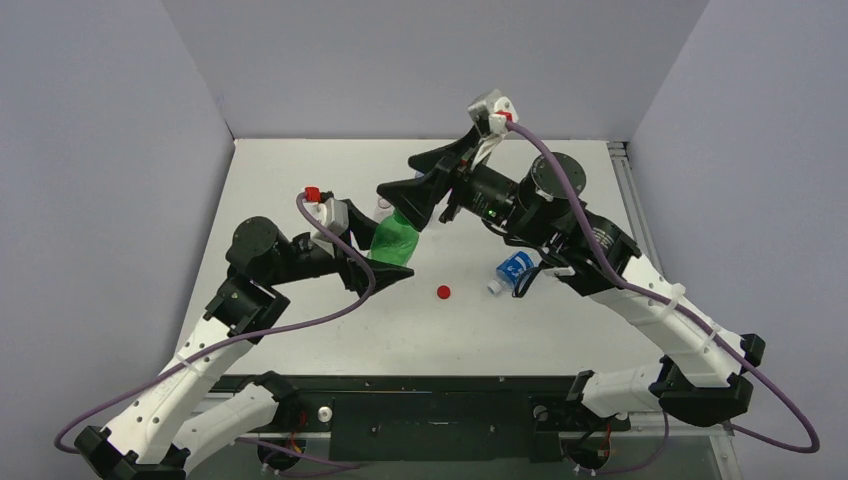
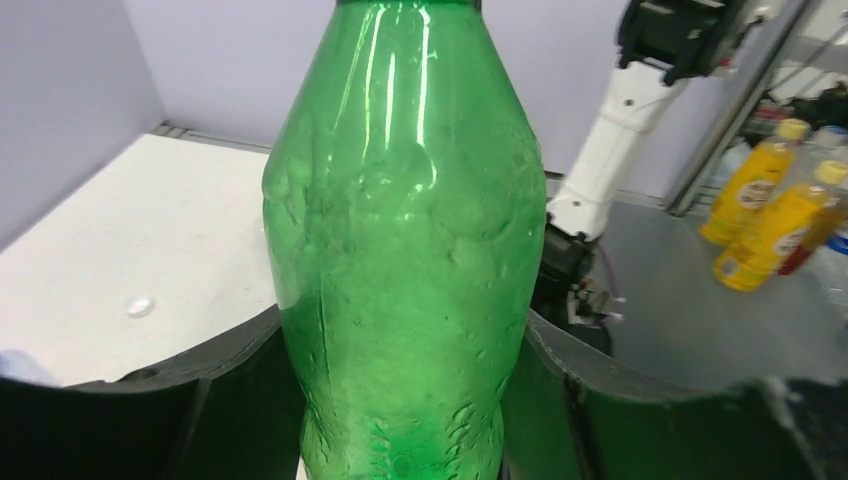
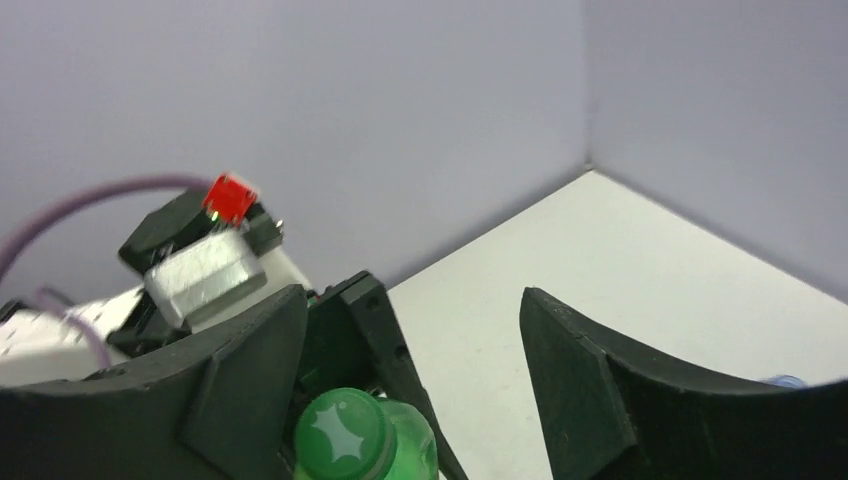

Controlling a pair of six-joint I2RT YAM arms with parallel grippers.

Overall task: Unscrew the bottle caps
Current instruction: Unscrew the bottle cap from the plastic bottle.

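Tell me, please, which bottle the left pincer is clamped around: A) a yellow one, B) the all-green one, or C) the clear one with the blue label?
B: in the left wrist view the green bottle stands upright between the two fingers of the left pincer, which press against its sides, while the blue-label bottle lies apart on the table.

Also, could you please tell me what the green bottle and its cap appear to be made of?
The green bottle looks like translucent, glossy plastic: light streaks, dimpled walls. The green cap seems opaque moulded plastic, smooth, with a pale star mark.
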